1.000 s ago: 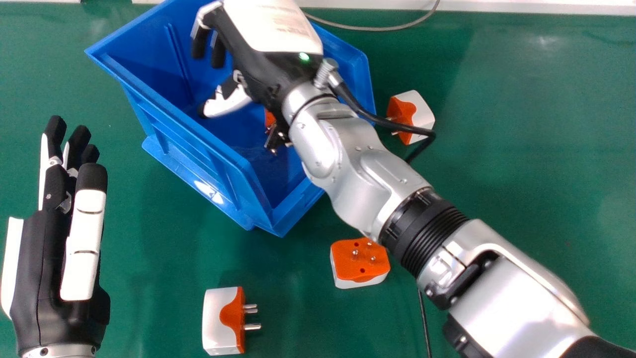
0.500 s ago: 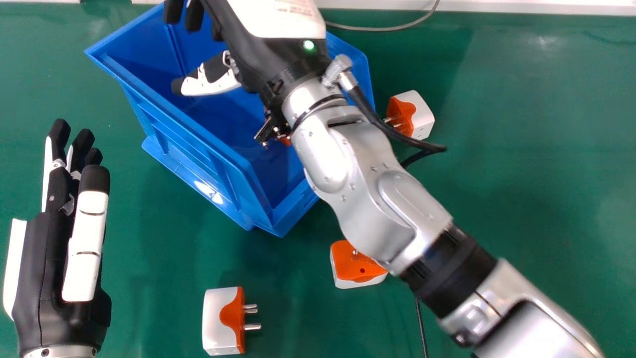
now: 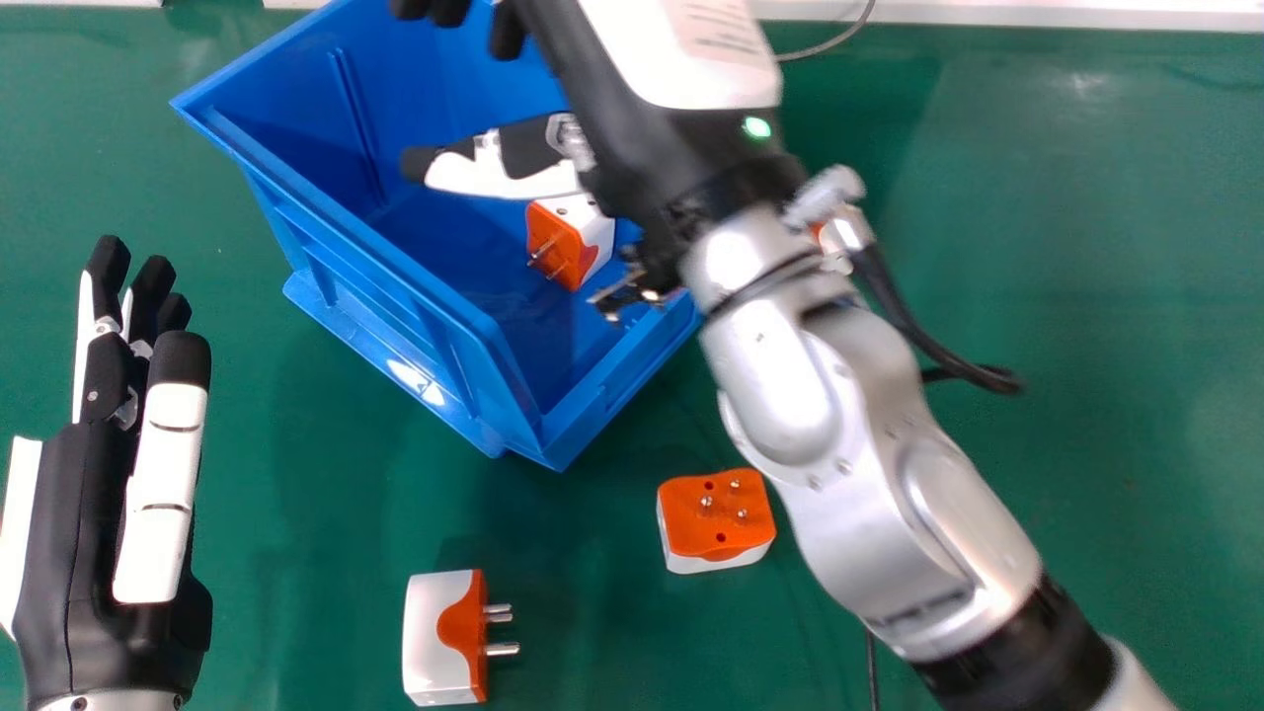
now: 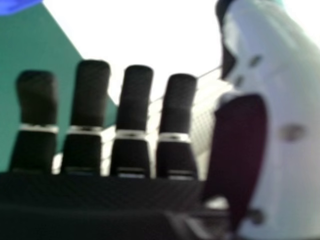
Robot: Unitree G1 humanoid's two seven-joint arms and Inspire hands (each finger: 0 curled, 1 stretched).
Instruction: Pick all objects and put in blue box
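My right hand (image 3: 642,109) is over the far right part of the blue box (image 3: 395,259) in the head view, open and holding nothing; its straight fingers (image 4: 90,95) and thumb (image 4: 285,120) stand apart in the right hand view. Inside the box lies an orange and white plug adapter (image 3: 571,240). Two more adapters rest on the green table: one (image 3: 716,518) with its pins up, another (image 3: 444,637) on its side nearer the front. A further adapter (image 3: 818,232) is mostly hidden behind my right wrist. My left hand (image 3: 118,474) stays open at the left, empty.
The green table (image 3: 1086,395) surrounds the box. A thin grey cable (image 3: 829,42) runs along the far edge, and a black cable (image 3: 872,662) lies beside the right forearm. The box's high walls stand between the two hands.
My right hand first shifted up and left, then hand and forearm swung right across the box, uncovering the adapter inside and the pins-up one while covering the one at the right. The left hand barely moved.
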